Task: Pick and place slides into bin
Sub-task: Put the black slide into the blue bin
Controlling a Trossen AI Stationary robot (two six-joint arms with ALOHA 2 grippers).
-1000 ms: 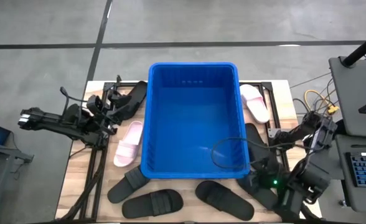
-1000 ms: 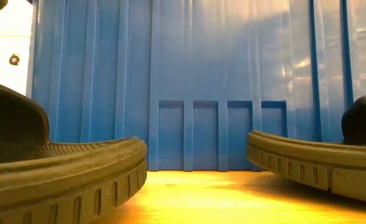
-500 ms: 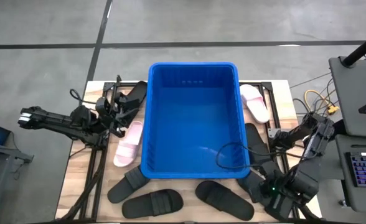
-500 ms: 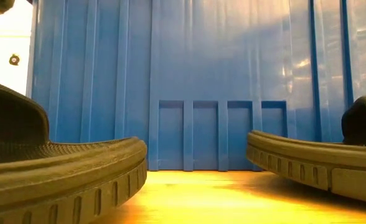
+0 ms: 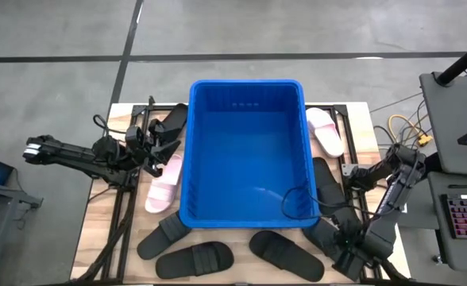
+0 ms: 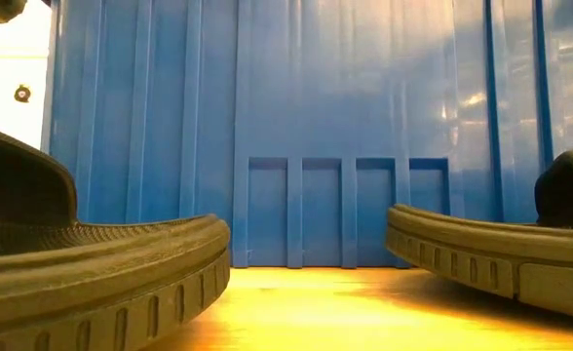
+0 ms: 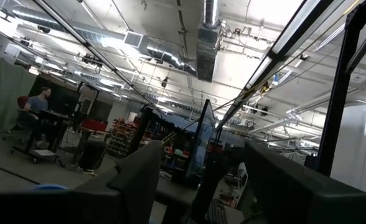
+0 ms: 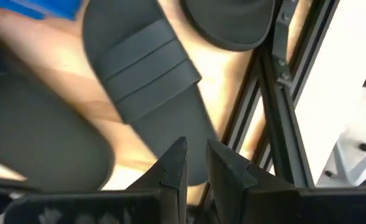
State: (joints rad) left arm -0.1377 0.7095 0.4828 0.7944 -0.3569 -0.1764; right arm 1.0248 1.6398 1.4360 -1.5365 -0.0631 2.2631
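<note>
The blue bin (image 5: 247, 151) stands at the table's middle with nothing in it. Black slides lie along the near edge (image 5: 198, 258) (image 5: 285, 254) and by the bin's right side (image 5: 327, 179). Pale pink slides lie left (image 5: 164, 184) and right (image 5: 325, 131) of the bin. My right gripper (image 8: 195, 163) points down over a black slide (image 8: 142, 81) at the near right corner, its fingers almost together with nothing between them, clear of the slide. My left gripper (image 5: 156, 147) hangs open above the left pink slide, tilted upward.
Another black slide (image 5: 170, 123) lies at the far left by the bin. A black frame rail (image 8: 282, 106) runs along the table's right edge beside my right gripper. In the low view, two black slide soles (image 6: 92, 278) (image 6: 491, 253) lie before the bin's wall (image 6: 345, 127).
My right gripper has come down toward the table's near right corner and tipped over until it points straight down at the black slides. The slides and the bin have stayed in place.
</note>
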